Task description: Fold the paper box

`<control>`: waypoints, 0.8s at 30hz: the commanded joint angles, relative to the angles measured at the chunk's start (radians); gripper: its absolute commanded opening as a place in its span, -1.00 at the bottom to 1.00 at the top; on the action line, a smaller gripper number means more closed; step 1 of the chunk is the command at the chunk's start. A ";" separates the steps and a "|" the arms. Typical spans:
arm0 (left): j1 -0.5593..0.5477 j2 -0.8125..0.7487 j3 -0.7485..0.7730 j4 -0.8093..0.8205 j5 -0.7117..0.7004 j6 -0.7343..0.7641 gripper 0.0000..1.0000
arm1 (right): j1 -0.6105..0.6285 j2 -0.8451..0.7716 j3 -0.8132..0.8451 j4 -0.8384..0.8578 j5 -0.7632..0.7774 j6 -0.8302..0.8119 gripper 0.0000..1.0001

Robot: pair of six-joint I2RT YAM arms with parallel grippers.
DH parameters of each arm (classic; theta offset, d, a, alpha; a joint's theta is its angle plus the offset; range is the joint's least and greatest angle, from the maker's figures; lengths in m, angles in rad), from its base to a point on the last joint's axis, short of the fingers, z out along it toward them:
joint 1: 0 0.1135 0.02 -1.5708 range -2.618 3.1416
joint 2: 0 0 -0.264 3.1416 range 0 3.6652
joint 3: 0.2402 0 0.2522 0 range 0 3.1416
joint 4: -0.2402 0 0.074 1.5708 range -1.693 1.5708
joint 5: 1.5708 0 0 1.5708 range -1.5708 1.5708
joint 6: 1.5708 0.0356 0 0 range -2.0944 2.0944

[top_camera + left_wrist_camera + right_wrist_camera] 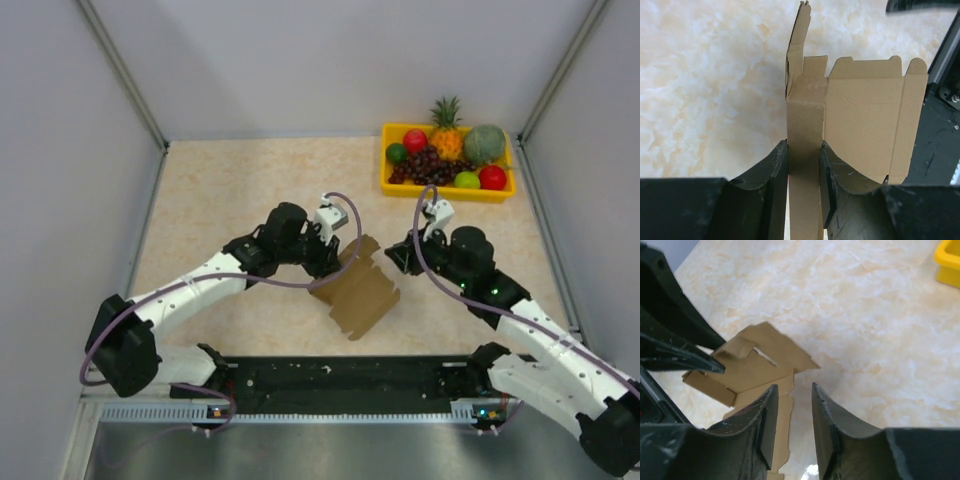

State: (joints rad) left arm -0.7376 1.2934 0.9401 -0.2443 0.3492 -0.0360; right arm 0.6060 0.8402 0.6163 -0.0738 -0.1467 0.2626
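Two grippers meet at the paper box [360, 295], a partly folded brown cardboard sheet on the marbled tabletop [220, 190] between the arms, near the table's middle. Left gripper [804, 155]: jaws clamped on a narrow panel of the sheet; the wide panel with notched flaps extends to one side. Right gripper [793, 405]: jaws parted by a narrow gap, gripping nothing, just above the sheet's edge. Yellow fruit tray [447, 190]: far right corner, well apart from the sheet.
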 commanded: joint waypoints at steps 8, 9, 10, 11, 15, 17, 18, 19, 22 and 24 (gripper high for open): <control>0.157 0.113 0.039 -0.035 0.523 -0.099 -0.63 | -0.339 0.212 -0.035 0.272 -0.801 0.150 0.25; 0.171 0.116 0.037 -0.015 0.560 -0.105 -0.63 | -0.339 0.232 -0.039 0.278 -0.813 0.158 0.35; 0.181 0.121 0.040 -0.019 0.612 -0.104 -0.63 | -0.341 0.259 -0.049 0.360 -0.833 0.187 0.38; 0.187 0.118 0.045 -0.033 0.623 -0.081 -0.63 | -0.339 0.272 -0.064 0.385 -0.841 0.190 0.39; 0.187 0.119 0.062 -0.087 0.683 -0.033 -0.61 | -0.339 0.365 -0.067 0.540 -0.939 0.231 0.39; 0.188 0.132 0.075 -0.110 0.686 -0.016 -0.61 | -0.333 0.401 -0.082 0.675 -0.977 0.305 0.36; 0.188 0.135 0.083 -0.119 0.694 -0.012 -0.60 | -0.328 0.411 -0.079 0.678 -0.987 0.305 0.32; 0.190 0.136 0.086 -0.128 0.701 -0.007 -0.61 | -0.321 0.421 -0.075 0.663 -0.991 0.279 0.28; 0.190 0.130 0.082 -0.128 0.697 0.005 -0.61 | -0.315 0.444 -0.072 0.641 -0.984 0.280 0.05; 0.195 0.129 0.083 -0.127 0.692 0.005 -0.61 | -0.315 0.444 -0.082 0.693 -0.981 0.306 -0.14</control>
State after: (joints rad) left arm -0.5491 1.4166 0.9874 -0.3656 0.9955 -0.0647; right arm 0.2821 1.2789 0.5362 0.4774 -1.0763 0.5354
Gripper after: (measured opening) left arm 0.317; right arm 0.492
